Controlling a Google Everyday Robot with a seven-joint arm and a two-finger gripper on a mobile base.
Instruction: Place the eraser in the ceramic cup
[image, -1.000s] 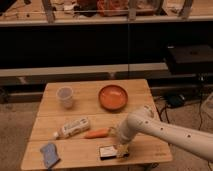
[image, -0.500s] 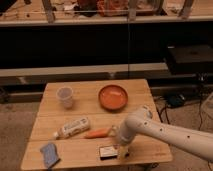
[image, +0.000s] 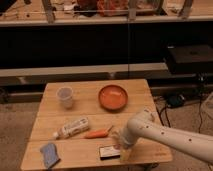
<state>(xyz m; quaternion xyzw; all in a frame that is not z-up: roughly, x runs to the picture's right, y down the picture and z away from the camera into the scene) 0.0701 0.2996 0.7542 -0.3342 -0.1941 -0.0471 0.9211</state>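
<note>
where the arm (image: 165, 136) ends, gripper (image: 121, 149) by eraser (image: 108, 151) | open or closed: open | ceramic cup (image: 65, 96) well apart

On slatted wooden table (image: 90, 107): ceramic cup (image: 65, 97) upright, far left; orange bowl (image: 113, 96) far, right of centre; white bottle (image: 72, 128) on its side, mid-left; carrot (image: 97, 133) just right of it; blue-grey pad (image: 49, 154) near left; eraser (image: 109, 152) flat by near edge, gripper (image: 121, 150) low at its right end.

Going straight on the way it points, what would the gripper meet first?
Likely the eraser, just below the gripper near the front edge of the table; depth is unclear, so maybe bare wood beside it.
</note>
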